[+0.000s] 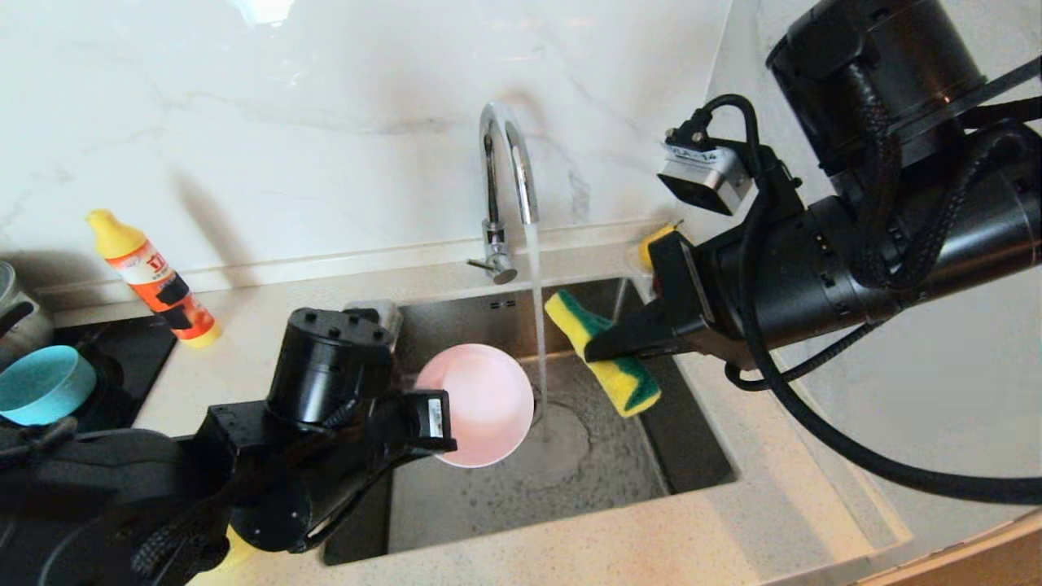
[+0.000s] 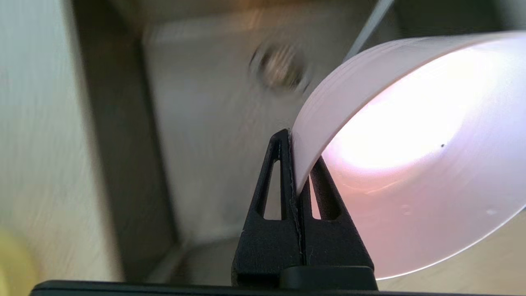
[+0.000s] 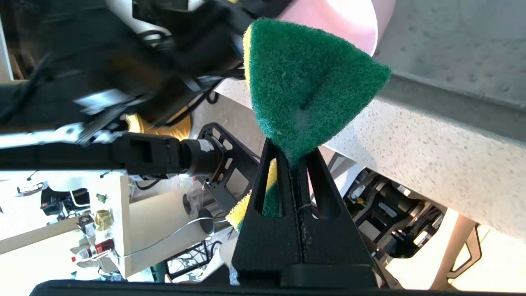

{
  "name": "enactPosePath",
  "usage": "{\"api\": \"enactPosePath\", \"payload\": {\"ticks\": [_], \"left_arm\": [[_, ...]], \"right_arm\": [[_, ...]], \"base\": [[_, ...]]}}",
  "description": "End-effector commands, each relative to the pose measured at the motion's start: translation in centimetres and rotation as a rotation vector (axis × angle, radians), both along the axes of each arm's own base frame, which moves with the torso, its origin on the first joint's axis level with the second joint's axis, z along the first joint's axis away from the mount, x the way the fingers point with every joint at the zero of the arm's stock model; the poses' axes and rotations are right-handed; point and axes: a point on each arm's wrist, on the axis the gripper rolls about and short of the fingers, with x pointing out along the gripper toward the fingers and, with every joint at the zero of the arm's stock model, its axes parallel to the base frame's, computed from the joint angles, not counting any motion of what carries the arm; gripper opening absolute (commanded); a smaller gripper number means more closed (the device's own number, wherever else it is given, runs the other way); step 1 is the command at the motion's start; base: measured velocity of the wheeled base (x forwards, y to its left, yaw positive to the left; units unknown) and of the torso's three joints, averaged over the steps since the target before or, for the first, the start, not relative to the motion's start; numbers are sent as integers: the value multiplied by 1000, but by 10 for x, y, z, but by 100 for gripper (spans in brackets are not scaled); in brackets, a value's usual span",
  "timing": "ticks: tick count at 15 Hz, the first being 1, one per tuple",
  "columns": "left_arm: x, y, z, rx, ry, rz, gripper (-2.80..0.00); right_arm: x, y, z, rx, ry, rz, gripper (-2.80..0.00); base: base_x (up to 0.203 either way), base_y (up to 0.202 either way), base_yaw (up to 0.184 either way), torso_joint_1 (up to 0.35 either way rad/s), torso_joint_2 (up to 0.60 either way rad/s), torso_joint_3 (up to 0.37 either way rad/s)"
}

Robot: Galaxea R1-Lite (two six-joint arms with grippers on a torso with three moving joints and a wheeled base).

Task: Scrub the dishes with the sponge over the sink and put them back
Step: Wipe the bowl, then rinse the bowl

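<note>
My left gripper (image 1: 435,425) is shut on the rim of a pale pink bowl (image 1: 480,404) and holds it tilted over the steel sink (image 1: 505,505). In the left wrist view its jaws (image 2: 296,164) pinch the bowl's wall (image 2: 411,164), with the drain (image 2: 279,68) beyond. My right gripper (image 1: 604,348) is shut on the sponge (image 1: 623,382), yellow with a green face, over the sink's right side, just right of the water stream and apart from the bowl. The right wrist view shows the green face (image 3: 304,82) bulging out of the gripper (image 3: 294,158). A light blue bowl (image 1: 41,382) sits far left.
Water (image 1: 537,309) runs from the chrome faucet (image 1: 505,163) onto the drain area. A yellow and orange soap bottle (image 1: 155,281) stands at the back left of the counter. A steel pot (image 1: 15,313) shows at the left edge. Something yellow (image 1: 236,552) peeks from under my left arm.
</note>
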Motion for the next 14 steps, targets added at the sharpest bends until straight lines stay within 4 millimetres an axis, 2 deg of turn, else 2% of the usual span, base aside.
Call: {"api": "enactPosePath", "payload": {"ticks": [1,3,7,11,14], "left_arm": [[9,-2,-15,27,100,31,-280],[19,-4,-14,-19,191,51,-280],[47,-12,3,-193,349,93,-280],[83,-32,-19,-275,448,162,-280],[103,-41,-11,-374,416,207,-280]], "right_arm": [[-7,-9,4,8,-2,-5,-280],[-11,-12,-1,-9,9,0,-280],[-20,-23,-3,-19,6,3,-280],[-22,-27,-7,-30,13,-3,-280],[-22,-31,-8,-34,17,-12,-280]], "base": [[0,0,0,0,0,0],[0,0,0,0,0,0],[0,0,0,0,0,0],[0,0,0,0,0,0],[0,0,0,0,0,0]]}}
